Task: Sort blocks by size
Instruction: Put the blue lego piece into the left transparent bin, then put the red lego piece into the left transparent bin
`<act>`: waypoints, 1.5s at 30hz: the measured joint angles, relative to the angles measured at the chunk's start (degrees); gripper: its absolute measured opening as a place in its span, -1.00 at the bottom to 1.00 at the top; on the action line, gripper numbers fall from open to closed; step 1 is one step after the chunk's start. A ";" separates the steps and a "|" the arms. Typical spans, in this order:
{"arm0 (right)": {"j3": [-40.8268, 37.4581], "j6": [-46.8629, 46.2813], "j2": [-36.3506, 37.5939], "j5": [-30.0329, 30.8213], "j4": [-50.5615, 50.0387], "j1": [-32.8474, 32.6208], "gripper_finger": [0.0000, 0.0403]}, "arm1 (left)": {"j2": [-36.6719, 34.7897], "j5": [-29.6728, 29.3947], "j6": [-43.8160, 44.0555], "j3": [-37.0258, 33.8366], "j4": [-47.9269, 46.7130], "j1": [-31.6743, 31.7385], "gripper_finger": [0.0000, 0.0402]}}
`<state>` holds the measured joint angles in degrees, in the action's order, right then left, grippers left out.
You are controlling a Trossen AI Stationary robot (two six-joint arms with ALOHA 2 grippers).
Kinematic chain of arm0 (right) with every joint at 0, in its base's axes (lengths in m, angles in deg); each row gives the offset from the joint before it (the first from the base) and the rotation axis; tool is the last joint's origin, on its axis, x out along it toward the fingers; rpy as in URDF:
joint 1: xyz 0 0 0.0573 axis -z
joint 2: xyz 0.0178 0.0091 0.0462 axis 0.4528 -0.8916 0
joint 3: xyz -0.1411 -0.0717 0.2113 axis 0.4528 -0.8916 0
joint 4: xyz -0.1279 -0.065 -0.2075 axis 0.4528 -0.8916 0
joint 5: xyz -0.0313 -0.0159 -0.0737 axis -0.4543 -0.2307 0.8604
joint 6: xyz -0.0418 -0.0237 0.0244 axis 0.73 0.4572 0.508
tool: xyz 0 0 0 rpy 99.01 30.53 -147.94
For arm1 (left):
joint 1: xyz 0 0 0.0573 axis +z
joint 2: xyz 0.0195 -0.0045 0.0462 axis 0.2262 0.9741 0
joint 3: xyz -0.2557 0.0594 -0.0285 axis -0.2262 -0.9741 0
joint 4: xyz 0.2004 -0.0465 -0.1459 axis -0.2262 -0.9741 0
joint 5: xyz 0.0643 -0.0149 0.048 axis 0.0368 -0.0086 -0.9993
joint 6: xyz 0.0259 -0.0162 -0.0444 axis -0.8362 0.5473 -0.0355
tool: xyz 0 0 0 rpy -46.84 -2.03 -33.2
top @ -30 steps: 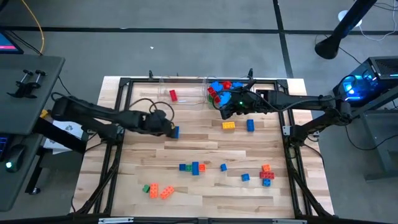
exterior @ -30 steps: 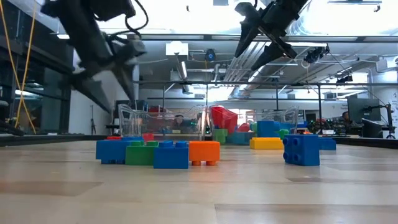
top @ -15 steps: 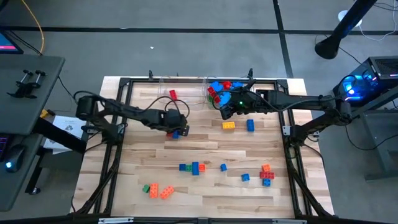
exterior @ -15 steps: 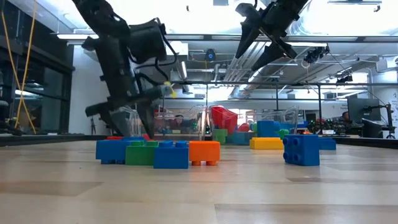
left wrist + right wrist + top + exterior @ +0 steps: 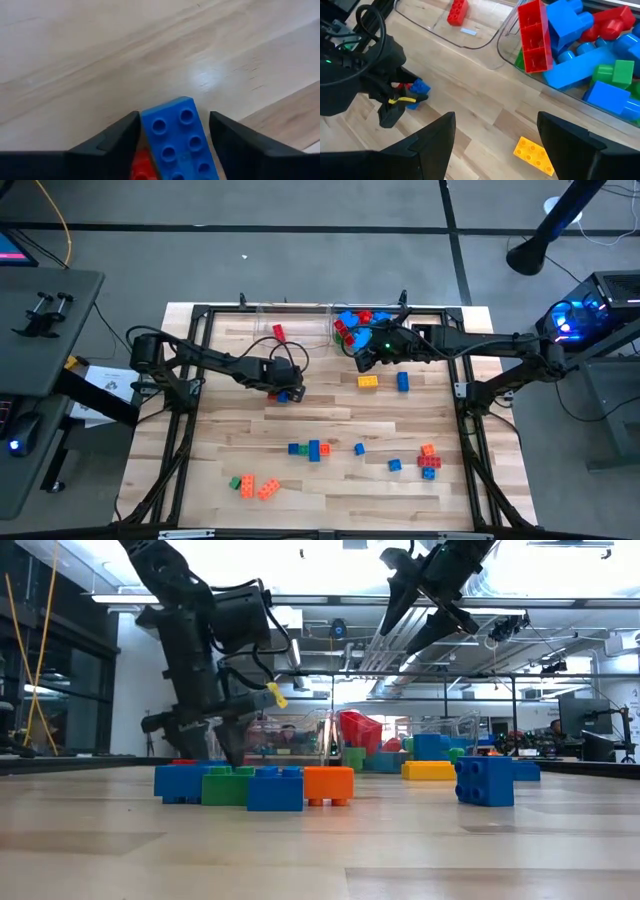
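Observation:
A blue studded brick (image 5: 180, 142) with a red piece (image 5: 142, 167) at its side lies flat on the wooden table (image 5: 330, 415), left of centre. My left gripper (image 5: 285, 391) is open and low over it, one finger on each long side, and also shows in the low view (image 5: 212, 735). My right gripper (image 5: 363, 361) is open and empty, held high in front of the right clear bin (image 5: 345, 345), which holds several blocks (image 5: 580, 45). The left bin holds one red brick (image 5: 278, 332). My left gripper comes at the blue brick from above, its fingers along the brick's two long sides. One finger (image 5: 122, 137) lies close against the brick's side (image 5: 146, 125); the other (image 5: 230, 142) stands a little apart. Whether either touches, I cannot tell. The brick lies flat on the table.
A yellow brick (image 5: 367, 381) and a blue one (image 5: 402, 381) lie near the right bin. A blue-green-blue-orange row (image 5: 310, 449), small blue blocks (image 5: 359, 448), an orange-red stack (image 5: 429, 459) and green-orange bricks (image 5: 255, 485) lie toward the near edge.
My left gripper has moved toward the table's right edge and come down over the blue brick, its fingers now low at the table on either side of it. The brick has stayed in place. My right gripper has kept still.

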<state>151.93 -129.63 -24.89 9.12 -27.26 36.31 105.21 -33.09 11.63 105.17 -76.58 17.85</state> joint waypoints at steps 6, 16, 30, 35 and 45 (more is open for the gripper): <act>0.00 -0.06 0.00 0.03 -0.01 -0.02 0.38 | -0.82 -0.07 -4.57 -0.10 1.33 -0.12 -0.51; 0.00 -2.93 0.00 0.33 -0.13 -0.02 0.38 | -22.16 -5.09 -21.73 2.10 5.81 4.27 -0.51; 0.00 -6.57 0.00 3.04 -0.14 -0.15 0.38 | -21.09 3.65 -43.32 5.77 4.55 27.86 -0.28; 0.00 -6.59 0.00 3.04 -0.15 -0.15 0.38 | -20.36 3.63 -44.92 5.77 7.95 27.92 0.30; 0.00 -3.52 0.00 3.04 -0.21 -0.15 0.38 | -27.41 9.64 -35.41 5.72 -6.82 18.50 0.59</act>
<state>151.93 -133.15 -24.89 12.16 -27.47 36.16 77.80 -23.45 -23.78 110.89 -83.40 36.35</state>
